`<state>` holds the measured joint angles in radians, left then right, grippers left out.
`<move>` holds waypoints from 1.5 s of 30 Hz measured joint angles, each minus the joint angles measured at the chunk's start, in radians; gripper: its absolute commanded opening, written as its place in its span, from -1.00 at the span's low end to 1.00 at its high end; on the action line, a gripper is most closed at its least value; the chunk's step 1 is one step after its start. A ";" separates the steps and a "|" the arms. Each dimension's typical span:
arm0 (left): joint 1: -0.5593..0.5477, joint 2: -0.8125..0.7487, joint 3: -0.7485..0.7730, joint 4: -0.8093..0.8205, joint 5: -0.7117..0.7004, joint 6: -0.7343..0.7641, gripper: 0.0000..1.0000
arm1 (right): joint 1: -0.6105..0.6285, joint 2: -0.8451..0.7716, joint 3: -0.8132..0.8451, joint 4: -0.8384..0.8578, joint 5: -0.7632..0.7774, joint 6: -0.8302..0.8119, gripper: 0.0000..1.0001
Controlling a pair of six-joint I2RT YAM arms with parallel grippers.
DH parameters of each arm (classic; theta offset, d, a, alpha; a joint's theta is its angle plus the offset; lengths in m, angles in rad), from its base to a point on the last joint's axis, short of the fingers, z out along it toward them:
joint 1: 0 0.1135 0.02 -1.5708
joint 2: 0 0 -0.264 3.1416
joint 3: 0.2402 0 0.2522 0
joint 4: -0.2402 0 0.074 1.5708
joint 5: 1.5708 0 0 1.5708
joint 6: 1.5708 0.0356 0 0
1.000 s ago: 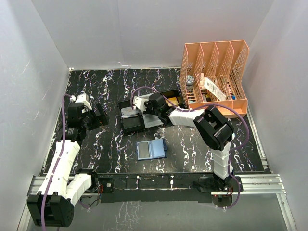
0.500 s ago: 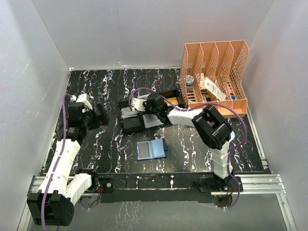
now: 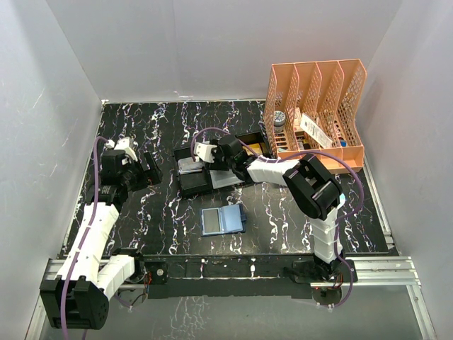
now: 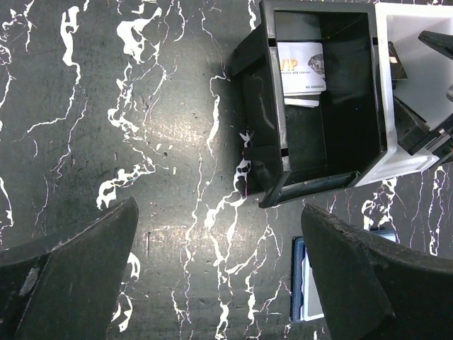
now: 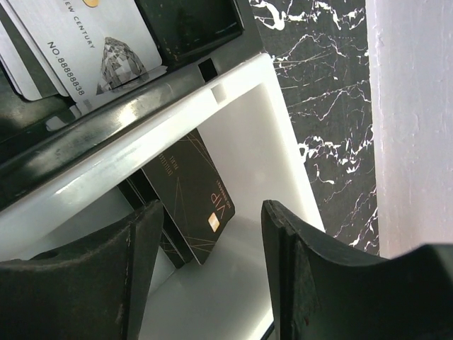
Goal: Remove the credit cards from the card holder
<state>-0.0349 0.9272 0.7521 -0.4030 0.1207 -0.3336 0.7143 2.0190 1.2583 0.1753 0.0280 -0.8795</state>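
Right gripper (image 5: 212, 212): jaws partly spread, pinching nothing, over tray (image 5: 241, 85) white compartment; dark VIP card (image 5: 187, 191) leans inside.
Left gripper (image 4: 219, 212): spread wide, empty, over surface (image 4: 106, 106).
Credit cards (image 4: 302, 67): pale, in black compartment.
Card holder (image 3: 223, 220): open on surface, near tray.
Both wrist views: dark VIP card.

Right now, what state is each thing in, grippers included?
card holder: lying open.
pale cards: flat in the black compartment.
dark card: tilted in the white compartment.
left gripper: open, empty.
right gripper: open, above the dark card.
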 measured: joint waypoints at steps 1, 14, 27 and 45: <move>0.000 0.001 0.000 0.000 0.002 0.001 0.97 | -0.003 0.000 0.000 -0.001 -0.002 0.003 0.15; 0.000 0.030 0.000 0.006 0.029 0.002 0.97 | -0.023 -0.002 0.010 -0.042 -0.047 0.091 0.25; 0.000 0.022 0.000 0.006 0.029 0.002 0.97 | -0.030 -0.286 -0.007 -0.053 0.098 0.608 0.97; 0.000 0.016 0.000 0.007 0.043 0.004 0.97 | -0.037 -0.671 -0.447 -0.113 -0.221 1.457 0.96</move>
<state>-0.0345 0.9436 0.7517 -0.3958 0.1642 -0.3298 0.6777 1.3479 0.8112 0.0624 -0.1932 0.5774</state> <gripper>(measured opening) 0.985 0.981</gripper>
